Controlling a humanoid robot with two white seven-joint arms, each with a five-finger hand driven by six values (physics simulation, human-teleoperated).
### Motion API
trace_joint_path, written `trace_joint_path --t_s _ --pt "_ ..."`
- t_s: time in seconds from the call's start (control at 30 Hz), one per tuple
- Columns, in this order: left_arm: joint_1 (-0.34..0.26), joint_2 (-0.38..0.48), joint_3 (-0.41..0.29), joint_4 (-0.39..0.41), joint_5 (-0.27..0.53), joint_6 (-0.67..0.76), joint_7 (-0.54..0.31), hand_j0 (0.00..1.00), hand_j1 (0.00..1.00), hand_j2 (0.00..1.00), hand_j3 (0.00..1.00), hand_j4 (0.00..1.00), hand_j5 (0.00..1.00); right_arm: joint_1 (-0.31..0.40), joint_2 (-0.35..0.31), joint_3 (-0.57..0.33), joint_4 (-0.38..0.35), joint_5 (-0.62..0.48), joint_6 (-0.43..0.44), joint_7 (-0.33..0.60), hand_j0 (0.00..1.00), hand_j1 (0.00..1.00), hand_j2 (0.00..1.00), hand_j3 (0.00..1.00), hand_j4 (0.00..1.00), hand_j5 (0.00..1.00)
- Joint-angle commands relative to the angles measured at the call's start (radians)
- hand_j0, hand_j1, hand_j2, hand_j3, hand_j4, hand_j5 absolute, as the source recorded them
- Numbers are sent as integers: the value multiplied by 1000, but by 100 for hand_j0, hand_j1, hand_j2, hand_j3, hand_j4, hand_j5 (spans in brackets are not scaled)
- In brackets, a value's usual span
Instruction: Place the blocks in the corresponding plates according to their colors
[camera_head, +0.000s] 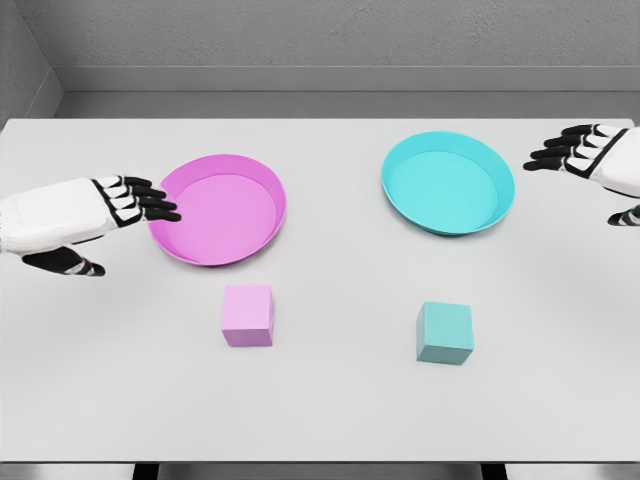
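On the pale grey table (320, 420) two small matte cubes sit near the front edge: a pink block (247, 315) just in front of a shallow pink round plate (272, 190), and a teal block (444, 332) in front of a shallow teal round plate (497, 180). Both blocks look rigid, light and flat-faced, likely a bit slick, so a pinch across two opposite side faces, thumb against fingers near mid-height, should hold them squarely. The left robot hand (110, 215) hovers at the pink plate's left rim, fingers stretched out and apart, holding nothing; the right robot hand (590, 155) hangs beyond the teal plate's right side, likewise spread and empty. Neither block is in its plate yet
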Motion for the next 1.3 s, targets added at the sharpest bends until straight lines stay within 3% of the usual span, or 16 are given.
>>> trace_joint_path --t_s 0.0,0.17,0.33,0.47,0.5,0.53,0.6,0.67,0.7,0.73,0.9,1.0,1.07,1.17,1.27 --pt "0 -25 -9 -1 5 1 -19 100 100 100 100 100 100 0 1 0 -4 -5 3 -1 100 100 100 100 100 100" --pt "-11 -26 -17 -1 4 1 -19 100 100 100 100 100 100 -3 -1 0 -5 -5 3 -1 100 100 100 100 100 100" --pt "-248 -52 -296 -1 4 1 -23 100 100 100 100 100 100 5 -1 3 -4 0 3 2 100 100 100 100 100 100" --pt "-272 -77 -320 -1 7 1 -88 100 100 100 100 100 100 3 1 17 -12 3 3 3 100 100 100 100 100 100" --pt "-273 -80 -329 -1 7 1 -88 100 100 100 100 100 100 0 -10 17 -12 3 3 3 100 100 100 100 100 100" --pt "-285 -108 -331 -1 2 1 -92 100 100 100 100 100 100 -34 -62 38 -12 1 3 3 100 100 100 100 100 100" --pt "-307 -137 -331 -1 -31 1 -197 100 100 100 100 100 100 -326 -105 363 -8 -2 3 3 100 100 100 100 100 100" --pt "-308 -169 -336 -1 -30 1 -215 100 100 100 100 100 100 -503 -120 514 -10 -10 3 3 100 100 100 100 100 100" --pt "-310 -186 -336 -1 -28 1 -201 100 100 100 100 100 100 -668 -146 664 -11 -36 3 -47 100 100 100 100 100 100" --pt "-319 -197 -337 -1 -28 1 -201 100 100 100 100 100 100 -768 -169 764 -12 -40 3 -77 100 100 100 100 100 100" --pt "-345 -267 -337 -2 -30 1 -206 100 100 100 100 100 100 -788 -168 844 -15 -36 3 -53 100 100 100 100 100 100" --pt "-353 -289 -337 -2 -31 1 -209 100 100 100 100 100 100 -781 -117 989 -15 6 3 3 100 100 100 100 100 100" --pt "-354 -295 -337 -2 -34 1 -234 100 100 100 100 100 100 -773 -110 996 -15 15 3 3 100 100 100 100 100 100" --pt "-353 -296 -339 -2 -42 1 -286 100 100 100 100 100 100 -729 -44 997 -15 16 3 3 100 100 100 100 100 100" --pt "-351 -292 -337 -1 -105 1 -289 100 100 100 100 100 100 -722 -8 999 -15 16 3 3 100 100 100 100 100 100"
